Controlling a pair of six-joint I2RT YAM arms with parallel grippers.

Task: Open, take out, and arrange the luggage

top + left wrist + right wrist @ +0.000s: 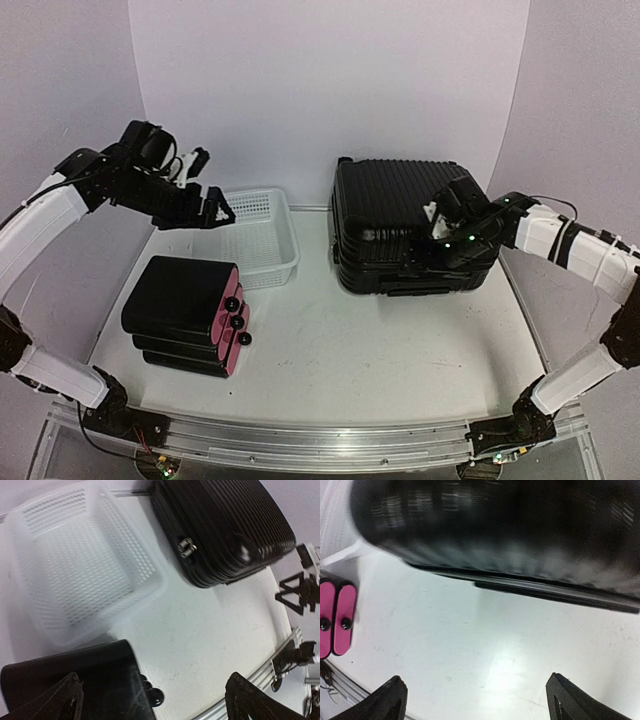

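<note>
Right of the white basket, your luggage lies closed, ribbed shell up.
Your pincers gape wide, empty: left gripper near the basket, right gripper at the luggage's front.

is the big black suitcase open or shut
Shut. The luggage lies flat, its two ribbed halves pressed together along the seam, no lining showing.

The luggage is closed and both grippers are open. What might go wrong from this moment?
1. The right gripper is open by the near side of the luggage; pushing the ribbed shell may slide the whole case instead of opening it.
2. The white basket sits close beside the luggage, so a swinging lid might hit it.
3. The left gripper hovers near the stacked smaller cases; a low move may knock them.
</note>
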